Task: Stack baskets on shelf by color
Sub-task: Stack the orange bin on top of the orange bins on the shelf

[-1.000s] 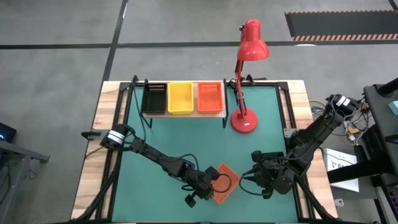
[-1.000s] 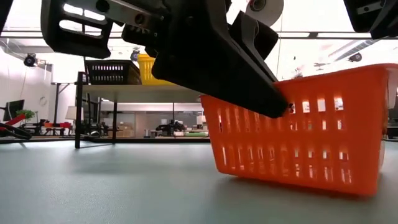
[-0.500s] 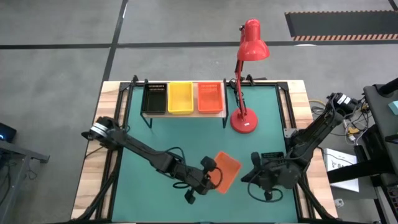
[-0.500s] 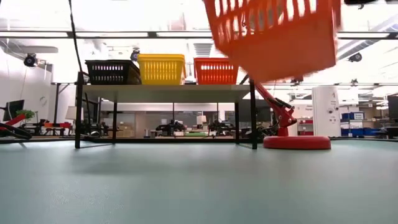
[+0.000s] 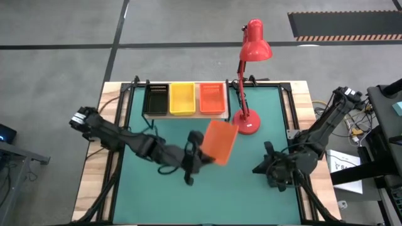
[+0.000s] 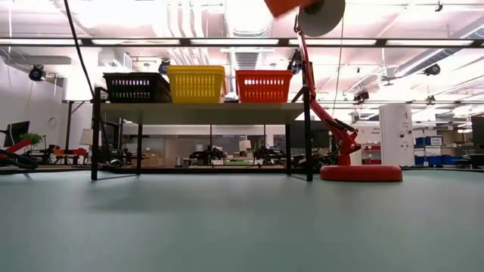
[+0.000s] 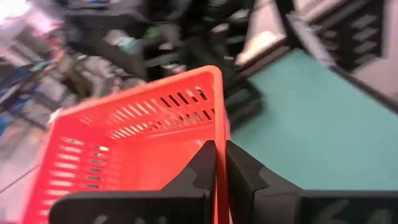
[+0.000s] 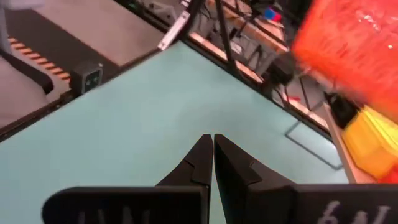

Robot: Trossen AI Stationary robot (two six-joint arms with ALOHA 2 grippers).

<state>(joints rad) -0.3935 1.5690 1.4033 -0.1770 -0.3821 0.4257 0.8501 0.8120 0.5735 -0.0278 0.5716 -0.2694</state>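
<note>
Left end effector (image 7: 221, 163): fingers pressed together on the rim of an orange basket (image 7: 130, 149), pinching the thin plastic wall between them. In the high view this end effector (image 5: 196, 152) holds the basket (image 5: 220, 140) raised above the green counter (image 5: 264, 119), over its middle and just in front of the shelf (image 5: 213, 114). The basket is tilted. In the low view only a corner of it (image 6: 281, 6) shows at the upper edge, clear of the counter surface.

Left arm: reaches from the counter's left edge across to the centre.

Right end effector (image 8: 212, 155): fingers pressed together, holding nothing. In the high view it (image 5: 269, 164) is raised well above the counter's near right part, well apart from the carried basket.

Shelf: carries three baskets side by side, a black basket (image 5: 156, 98) on the left, a yellow basket (image 5: 182, 98) in the middle and an orange-red basket (image 5: 211, 97) on the right. The low view shows the same row on the board.

Red lamp (image 5: 249, 75): stands just right of the shelf, its round base (image 5: 246, 123) on the counter.
</note>
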